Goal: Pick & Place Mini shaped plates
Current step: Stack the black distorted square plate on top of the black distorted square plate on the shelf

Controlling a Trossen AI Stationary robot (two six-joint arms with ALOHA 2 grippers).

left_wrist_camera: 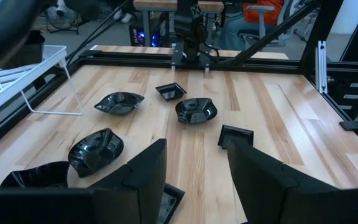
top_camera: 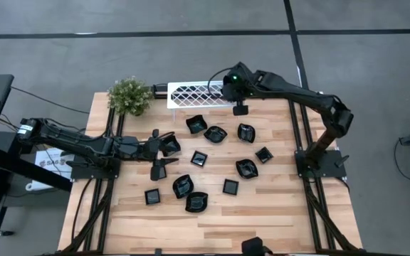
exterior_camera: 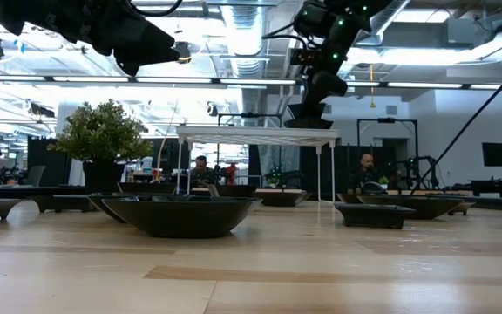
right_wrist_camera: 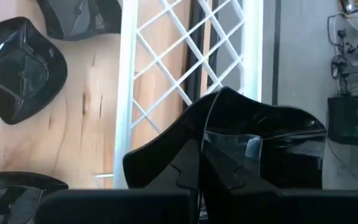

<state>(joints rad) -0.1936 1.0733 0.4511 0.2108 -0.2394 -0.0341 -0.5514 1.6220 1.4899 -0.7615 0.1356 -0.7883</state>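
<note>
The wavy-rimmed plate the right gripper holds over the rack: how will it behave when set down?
The plate looks rigid and glossy, so it may slip in the right gripper. The rack is open lattice, so a small plate could tilt or rock there. It probably weighs little.

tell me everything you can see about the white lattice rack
The white lattice rack is a small raised shelf that looks like painted wire: a rectangular frame filled with diagonal criss-cross mesh, standing level on thin legs. It sits at the far edge of the wooden table, beside the small green potted plant. The right tool, shut on a glossy black mini plate, hangs over its right end.
</note>
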